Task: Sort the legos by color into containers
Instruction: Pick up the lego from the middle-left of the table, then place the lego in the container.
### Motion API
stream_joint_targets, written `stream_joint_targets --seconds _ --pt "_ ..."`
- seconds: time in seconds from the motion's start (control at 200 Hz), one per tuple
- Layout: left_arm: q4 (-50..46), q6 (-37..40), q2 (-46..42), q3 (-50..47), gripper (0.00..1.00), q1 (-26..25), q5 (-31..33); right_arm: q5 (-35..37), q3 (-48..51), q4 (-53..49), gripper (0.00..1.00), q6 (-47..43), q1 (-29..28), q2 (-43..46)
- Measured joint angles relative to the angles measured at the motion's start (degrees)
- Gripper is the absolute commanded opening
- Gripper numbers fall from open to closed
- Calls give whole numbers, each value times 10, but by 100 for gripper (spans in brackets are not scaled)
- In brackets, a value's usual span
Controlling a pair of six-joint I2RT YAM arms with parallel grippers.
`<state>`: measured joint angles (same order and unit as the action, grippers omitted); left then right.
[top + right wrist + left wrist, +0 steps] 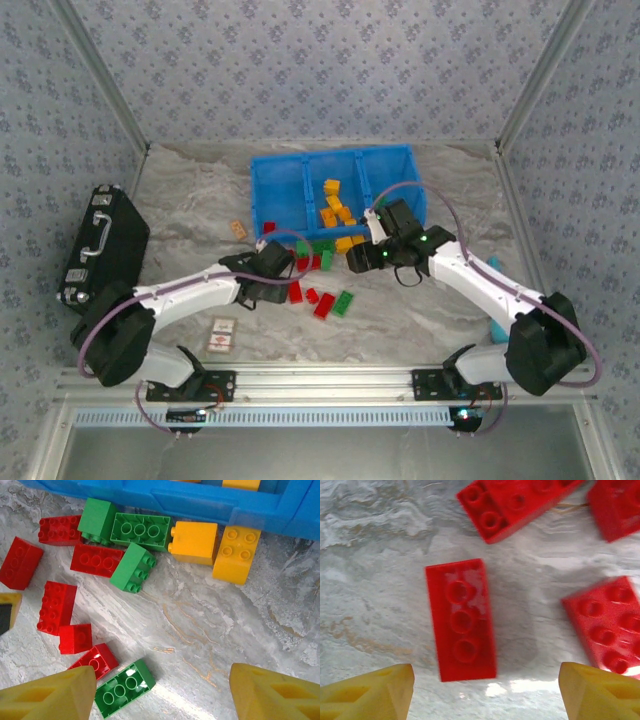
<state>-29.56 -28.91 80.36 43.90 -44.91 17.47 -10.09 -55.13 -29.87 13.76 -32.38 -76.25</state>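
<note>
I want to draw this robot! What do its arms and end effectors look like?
The left arm and right arm have white shells and chunky black joints. A thin lilac cable loops along each. The left end effector and right end effector have wedge-shaped yellow fingers; small green lights glow on the right one.

A bright blue rectangular plastic bin (283, 190) sits at the rear middle of the marbled grey worktop (430, 310), its three compartments side by side. Orange-yellow plastic bricks (335, 208) lie in the middle compartment; two more rest on the worktop against the bin's front wall. Green plastic bricks (140, 530) lie just left of those two. Red plastic bricks (57, 607) spread further left and nearer the front. One red brick (461, 620) lies ahead of the left pincer (485, 695), in line with the gap between its fingertips, touching neither. A small tan tile (238, 229) lies left of the bin, a black hard case (100, 245) at the far left, and a flat printed card (222, 335) near the front left.
</note>
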Motion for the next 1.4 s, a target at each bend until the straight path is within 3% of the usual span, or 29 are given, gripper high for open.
stream_joint_targets --seconds 0.53,0.795,0.95,1.2,1.4 --pt "47 56 77 22 70 70 -35 -15 2 1 72 3 1 -8" --pt "63 55 98 26 44 70 -64 -28 1 1 72 9 -2 -14" --pt "68 54 99 26 36 70 -66 -36 2 0 75 60 -25 -18" --pt "47 58 80 33 35 70 -62 -3 50 6 77 193 -65 -8" --pt "5 97 21 138 29 95 -59 19 55 12 76 252 -97 -27"
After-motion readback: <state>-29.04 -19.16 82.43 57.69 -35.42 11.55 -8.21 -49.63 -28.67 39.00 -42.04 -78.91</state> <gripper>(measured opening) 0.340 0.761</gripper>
